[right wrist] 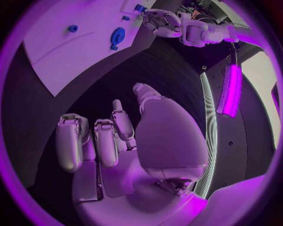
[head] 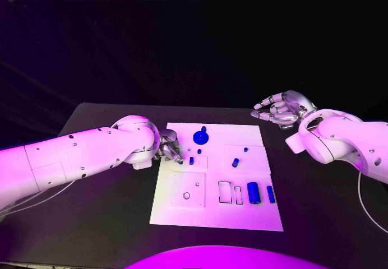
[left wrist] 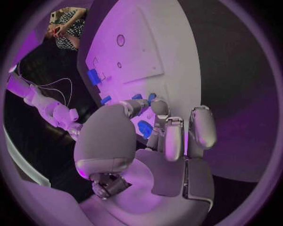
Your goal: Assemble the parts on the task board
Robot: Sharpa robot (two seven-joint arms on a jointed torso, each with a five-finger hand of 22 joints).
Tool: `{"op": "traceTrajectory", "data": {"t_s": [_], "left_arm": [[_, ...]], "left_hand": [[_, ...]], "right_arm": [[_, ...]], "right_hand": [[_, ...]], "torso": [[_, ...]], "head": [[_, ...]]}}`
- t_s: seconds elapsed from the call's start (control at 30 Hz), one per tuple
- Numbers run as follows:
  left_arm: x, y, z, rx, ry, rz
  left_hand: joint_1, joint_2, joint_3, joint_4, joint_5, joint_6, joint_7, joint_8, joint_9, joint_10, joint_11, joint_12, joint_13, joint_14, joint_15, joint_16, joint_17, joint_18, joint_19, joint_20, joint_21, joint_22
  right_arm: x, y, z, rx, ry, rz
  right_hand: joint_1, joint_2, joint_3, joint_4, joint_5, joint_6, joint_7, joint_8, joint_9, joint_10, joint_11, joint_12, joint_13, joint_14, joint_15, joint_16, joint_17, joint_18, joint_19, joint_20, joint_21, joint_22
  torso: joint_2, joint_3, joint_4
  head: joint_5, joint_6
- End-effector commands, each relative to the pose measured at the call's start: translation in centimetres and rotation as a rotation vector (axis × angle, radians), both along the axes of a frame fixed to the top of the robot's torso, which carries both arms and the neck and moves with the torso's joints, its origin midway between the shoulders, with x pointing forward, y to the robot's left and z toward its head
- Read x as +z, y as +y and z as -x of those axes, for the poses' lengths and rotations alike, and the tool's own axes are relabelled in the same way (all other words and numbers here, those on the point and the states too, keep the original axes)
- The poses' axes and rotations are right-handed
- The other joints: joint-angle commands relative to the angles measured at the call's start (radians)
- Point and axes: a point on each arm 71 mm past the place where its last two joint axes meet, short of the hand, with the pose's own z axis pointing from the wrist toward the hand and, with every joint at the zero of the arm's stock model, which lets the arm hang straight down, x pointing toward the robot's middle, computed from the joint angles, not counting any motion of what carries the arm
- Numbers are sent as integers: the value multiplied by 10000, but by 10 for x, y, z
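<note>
The white task board (head: 217, 216) lies in the middle of the black table. My left hand (head: 168, 147) is low over its left edge. Its thumb and a fingertip (left wrist: 158, 107) pinch a small blue part (left wrist: 152, 98), which also shows at that hand's tip in the right wrist view (right wrist: 139, 8). Another small blue part (head: 192, 160) stands in the board just beside those fingers. A round blue part (head: 201, 137) lies at the board's far end. My right hand (head: 279, 109) hovers past the far right corner, fingers loosely curled and apart, holding nothing.
On the board, a short blue part (head: 235, 162) stands right of centre. A blue cylinder (head: 254, 192) and a thin blue bar (head: 271, 194) lie nearer its right edge, beside two outlined slots (head: 225, 192). A square panel with round holes (head: 188, 189) sits on the left.
</note>
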Motion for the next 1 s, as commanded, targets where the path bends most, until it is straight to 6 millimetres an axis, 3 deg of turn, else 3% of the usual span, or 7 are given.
{"op": "traceTrajectory", "data": {"t_s": [0.03,0.67,1.0], "left_arm": [[-2,-3,1,-161,173,-46],[-4,-7,-1,-153,252,-11],[-5,-4,-2,-62,225,-25]], "left_hand": [[-221,-4,1680,-1610,2,125,-67,73,8,125,-11,86,65,814,-70,72,1764,-47,91,-15,65,12],[-1069,-217,1488,-1447,-29,315,-227,221,4,305,-130,150,137,850,-162,136,1900,-47,94,-94,48,12],[-1991,-345,399,-748,-115,493,-281,214,-116,310,-157,172,143,846,-197,134,1892,-53,106,-133,16,8]], "right_arm": [[0,2,1,216,-36,52],[0,1,1,199,-50,55],[0,1,1,181,-68,54]], "right_hand": [[-55,7,-40,-9,59,-51,-15,32,-14,-49,-20,-26,-11,719,-29,-47,1173,168,248,-44,-13,1815],[-55,7,-40,-9,59,-51,-15,32,-14,-49,-20,-26,-11,719,-29,-47,1173,168,248,-44,-13,1815],[-63,12,-54,-11,72,-55,-16,46,-14,-59,-20,-32,-25,719,-30,-50,1170,171,242,-45,-31,1809]], "torso": [[7,3,1],[-4,8,-1],[-6,7,-2]], "head": [[-12,-20],[-52,-69],[-60,-47]]}}
